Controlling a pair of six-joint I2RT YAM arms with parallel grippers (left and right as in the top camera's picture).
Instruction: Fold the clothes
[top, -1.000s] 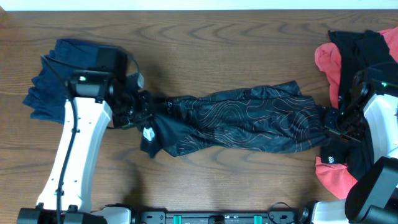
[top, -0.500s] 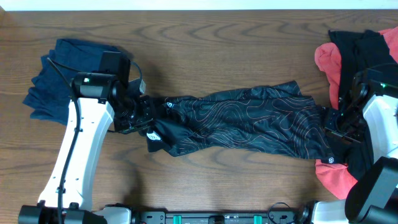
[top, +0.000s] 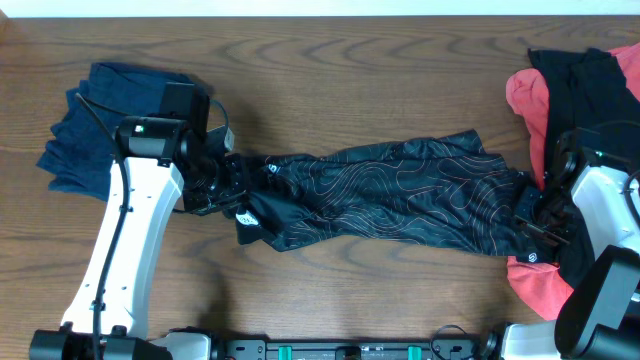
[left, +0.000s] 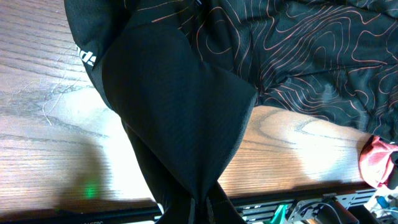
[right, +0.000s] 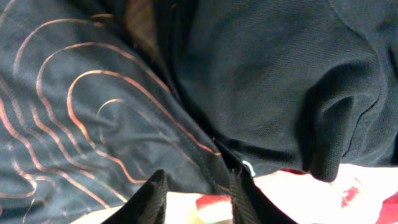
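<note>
Near edge, right: coral-red piece (top: 533, 283) is seen under black cloth. Mid-table: black jersey (top: 400, 195) is laid out left to right, bunched. Its left end is pinched by the left gripper (top: 228, 187), jaws pressed together. Right gripper (right: 199, 183) is held at its right end, fingers spread. Far side: navy garment (top: 75, 140) left, black-and-coral heap (top: 585, 70) right.

The left arm (top: 120, 250) reaches up from the near edge and bends in toward the middle. The left gripper (top: 228, 185) is pinched tight on one end of the black jersey (top: 400, 195). The right arm (top: 610, 200) bends in too. The right gripper (top: 535, 222) points down, its fingers (right: 152, 198) a little apart.
</note>
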